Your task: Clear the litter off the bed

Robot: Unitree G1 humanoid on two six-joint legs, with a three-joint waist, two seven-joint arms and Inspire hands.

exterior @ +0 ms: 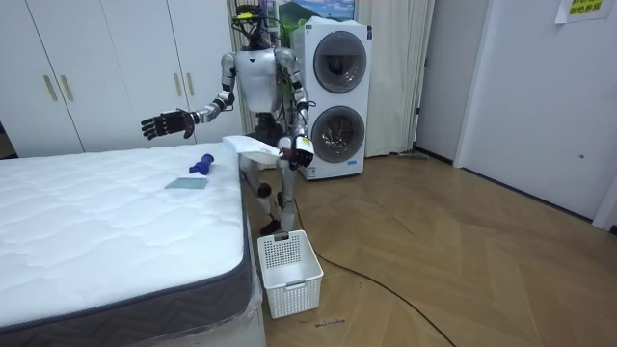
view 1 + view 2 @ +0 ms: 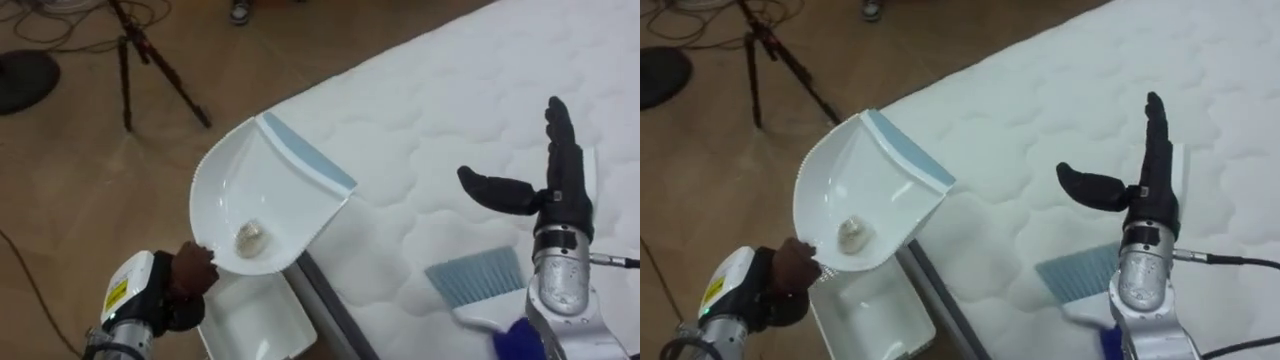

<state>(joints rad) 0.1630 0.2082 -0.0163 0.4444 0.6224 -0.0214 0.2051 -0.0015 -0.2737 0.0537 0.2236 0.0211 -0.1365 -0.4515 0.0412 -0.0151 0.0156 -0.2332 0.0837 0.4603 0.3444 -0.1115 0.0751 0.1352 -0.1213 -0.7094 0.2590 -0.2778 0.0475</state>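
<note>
Gripping: the left robot hand (image 2: 186,281) is clenched on the rear edge of a white dustpan (image 2: 265,185), holding it off the bed's corner with its mouth tipped upward.
Load: a small crumpled scrap (image 2: 250,237), pale and greyish, sits low in the pan's bowl, close to the hand.
Under the pan: a white bin (image 2: 255,325) stands on the floor against the bed's side, directly below the pan's rear end.
Right robot hand: the right robot hand (image 2: 560,195) is released, fingers straight and thumb spread, hovering over the mattress and holding nothing.
Brush: a hand brush (image 2: 478,277) with blue-grey bristles and a blue handle lies flat on the mattress, just below the right robot hand.
Bed: the bed (image 2: 420,110) has a white quilted mattress with no sheet, and the part in view looks free of litter.
Done: the scrap looks swept up into the pan and the brush put down.
Left: the scrap is not yet in the bin, so emptying the pan is probably the step in hand.
Robot's place: in the room view it stands at the bed's far corner, with stacked washing machines (image 1: 333,96) behind it.
Around: a perforated white basket (image 1: 289,272) sits on the wooden floor by the bed's near corner, and a tripod (image 2: 140,55) stands beyond the pan.
</note>
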